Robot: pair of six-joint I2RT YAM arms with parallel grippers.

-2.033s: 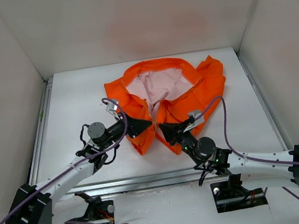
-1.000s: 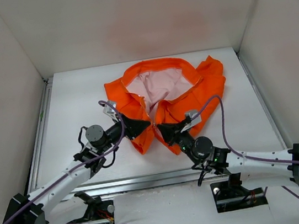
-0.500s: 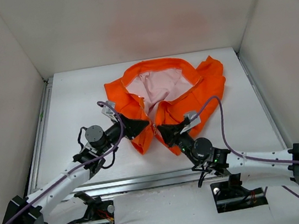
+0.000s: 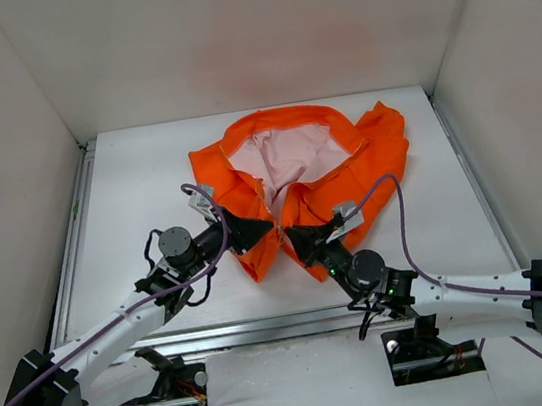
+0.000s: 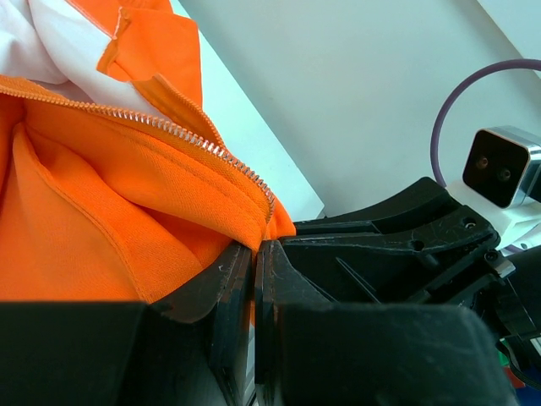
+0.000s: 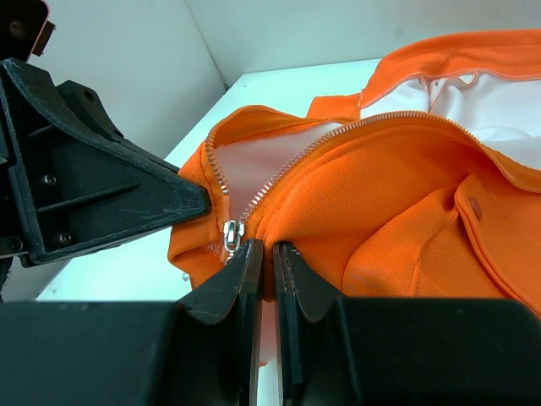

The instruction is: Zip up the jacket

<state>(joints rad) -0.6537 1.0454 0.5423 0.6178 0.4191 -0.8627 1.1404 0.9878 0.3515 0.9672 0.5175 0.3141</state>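
The orange jacket lies open on the table, pink lining up. My left gripper is shut on the lower hem of the jacket's left front panel, beside its zipper teeth. My right gripper is shut on the lower edge of the right front panel. The small metal zipper pull sits just left of my right fingers, at the bottom of the two zipper strips. The two grippers face each other, almost touching.
White walls enclose the table on the left, back and right. Purple cables loop over both arms. The jacket's collar lies toward the back wall.
Both grippers have stayed clamped on the jacket's lower edges. The left arm shifted slightly; the two panel edges stay drawn close together at the bottom.
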